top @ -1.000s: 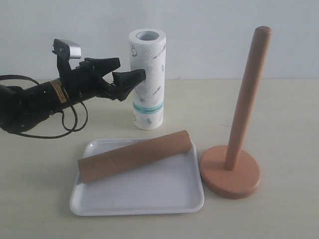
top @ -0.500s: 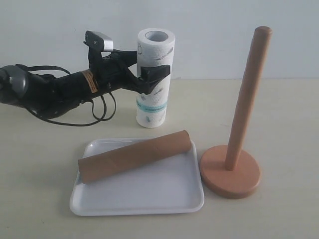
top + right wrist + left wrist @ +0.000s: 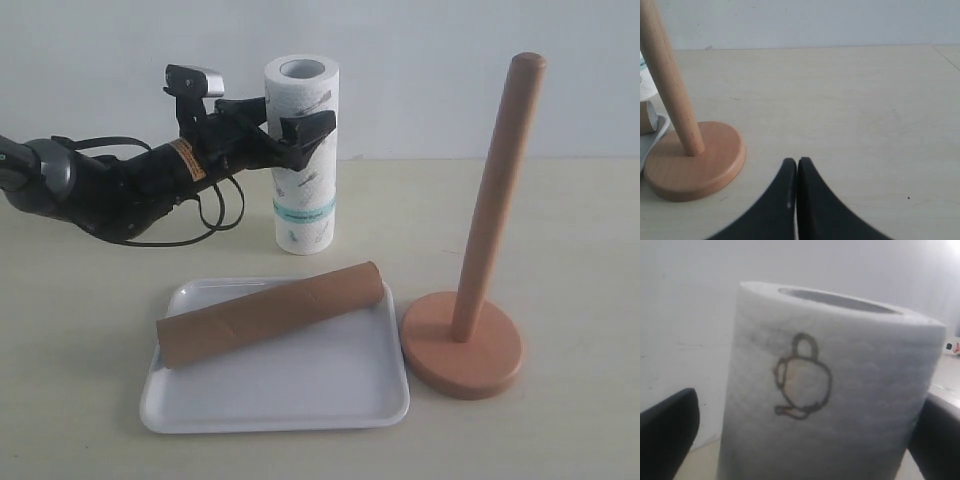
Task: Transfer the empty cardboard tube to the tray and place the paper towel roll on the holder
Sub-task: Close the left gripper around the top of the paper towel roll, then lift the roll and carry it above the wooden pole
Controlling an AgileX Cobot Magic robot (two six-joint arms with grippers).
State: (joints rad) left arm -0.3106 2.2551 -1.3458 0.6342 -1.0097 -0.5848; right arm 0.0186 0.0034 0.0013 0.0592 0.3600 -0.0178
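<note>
The paper towel roll [image 3: 302, 160] stands upright on the pale table [image 3: 570, 220], just behind the far rim of the tray [image 3: 290, 405] and well apart from the holder [image 3: 463, 350]. Its grey core opening faces up and a teal band rings its lower half. The left gripper [image 3: 292, 115] reaches in from the left at the roll's upper part with its jaws spread, one black finger [image 3: 312, 128] in front of the roll and the other behind it. In the left wrist view a kettle doodle on the roll [image 3: 830, 390] fills the middle, and the two fingers flank it. One sits clear of the paper; whether the other touches it I cannot tell. The empty cardboard tube [image 3: 270, 312] lies on its side in the white tray, set diagonally, its right end near the tray's rim. The wooden holder stands to the right of the tray, its round base just beside the tray's corner and its slim post bare. The right gripper [image 3: 797, 167] is held well above the table, away from the holder's base, fingers pressed together with nothing between them.
</note>
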